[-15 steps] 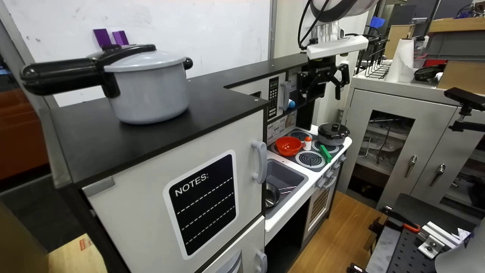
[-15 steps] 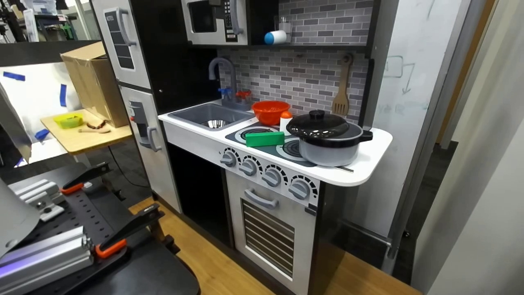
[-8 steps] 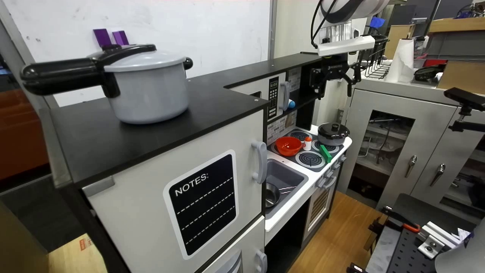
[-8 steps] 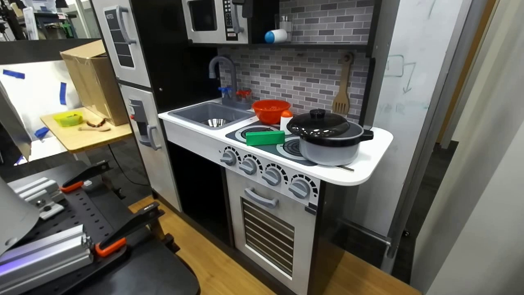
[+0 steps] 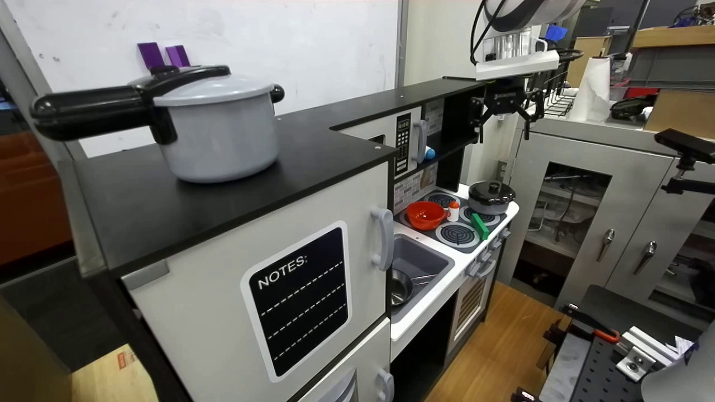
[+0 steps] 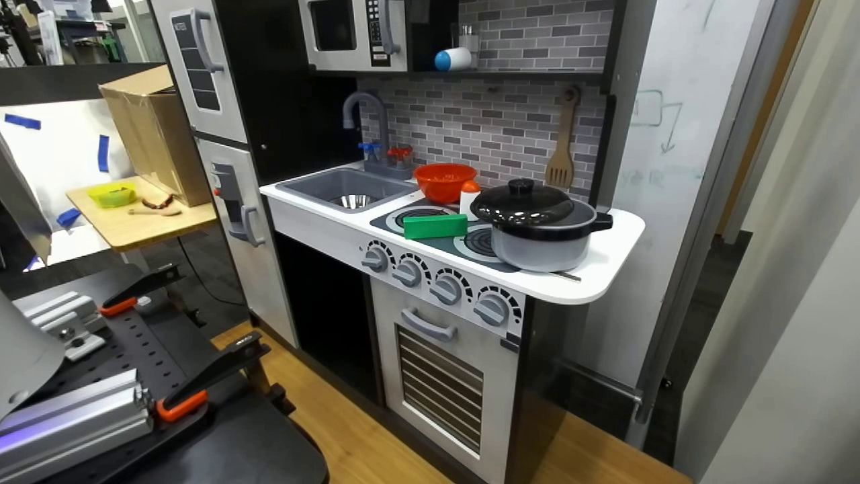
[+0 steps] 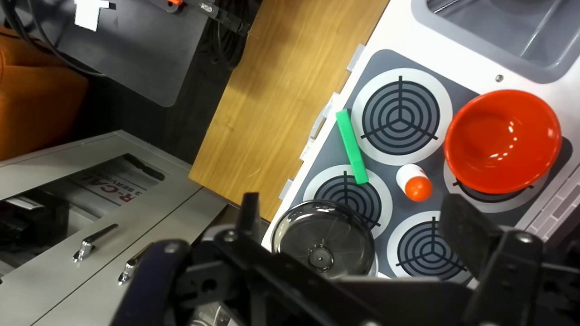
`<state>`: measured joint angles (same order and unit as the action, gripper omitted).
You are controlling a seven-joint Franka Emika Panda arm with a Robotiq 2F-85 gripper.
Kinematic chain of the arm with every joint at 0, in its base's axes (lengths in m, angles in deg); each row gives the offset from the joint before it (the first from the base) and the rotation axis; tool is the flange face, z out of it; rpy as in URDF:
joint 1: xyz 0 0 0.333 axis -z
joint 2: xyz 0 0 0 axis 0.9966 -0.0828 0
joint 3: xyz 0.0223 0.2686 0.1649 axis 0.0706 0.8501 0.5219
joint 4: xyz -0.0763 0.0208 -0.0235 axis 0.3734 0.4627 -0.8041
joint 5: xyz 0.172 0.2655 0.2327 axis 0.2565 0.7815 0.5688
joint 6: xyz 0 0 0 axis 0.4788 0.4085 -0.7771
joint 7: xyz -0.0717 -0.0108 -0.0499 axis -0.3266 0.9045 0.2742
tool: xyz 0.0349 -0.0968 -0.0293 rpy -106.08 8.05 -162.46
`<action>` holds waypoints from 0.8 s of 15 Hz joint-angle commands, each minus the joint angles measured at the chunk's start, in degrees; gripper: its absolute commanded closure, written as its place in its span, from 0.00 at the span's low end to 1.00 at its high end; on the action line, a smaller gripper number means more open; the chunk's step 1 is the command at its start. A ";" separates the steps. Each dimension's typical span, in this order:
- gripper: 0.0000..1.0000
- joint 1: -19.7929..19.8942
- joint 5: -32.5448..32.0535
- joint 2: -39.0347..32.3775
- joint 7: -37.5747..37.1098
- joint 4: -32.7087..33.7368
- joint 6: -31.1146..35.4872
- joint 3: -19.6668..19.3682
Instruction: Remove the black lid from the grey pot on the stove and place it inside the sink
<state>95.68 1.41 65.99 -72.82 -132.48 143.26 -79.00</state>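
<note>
- The end effector [image 5: 504,137] hangs in the upper right of the frame in an exterior view, well above the grey pot [image 5: 487,209]. Its fingers [image 7: 249,215] are wide apart, with nothing between them.
- The black lid [image 6: 522,205] is on the pot, right of the middle of the frame in an exterior view. It seems to sit too far left, as more of the pot's rim [image 6: 571,233] shows on the right.
- The step in hand looks like reaching for the lid. The small knob [image 7: 321,258], low in the middle of the wrist view, seems the best part to pinch.
- There the knob shows a little left of the middle of the gap, so a small shift may help first.
- The end effector should go straight down, slowly, one finger on each side of the knob. A hard push could slide the lid off.
- The lid looks smooth, so a firm pinch is wise, then a lift straight up before going sideways.
- The green block [image 7: 352,147], white bottle [image 7: 408,176] and red bowl [image 7: 503,140] are on the stove [image 7: 401,208] between pot and sink [image 7: 471,38], so the lid should go high over them.
- The sink, at the upper right of the wrist view, has a shiny pan [image 6: 356,202] in it, so the lid should go down gently.
</note>
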 commanded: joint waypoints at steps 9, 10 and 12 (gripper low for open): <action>0.00 1.21 1.57 -6.84 -2.21 3.99 0.39 -1.66; 0.00 1.46 1.44 -8.35 -2.79 4.62 1.34 -2.27; 0.00 1.88 1.91 -11.51 -3.86 6.23 3.01 -3.60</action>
<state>96.74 1.77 58.74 -74.91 -129.85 145.70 -81.71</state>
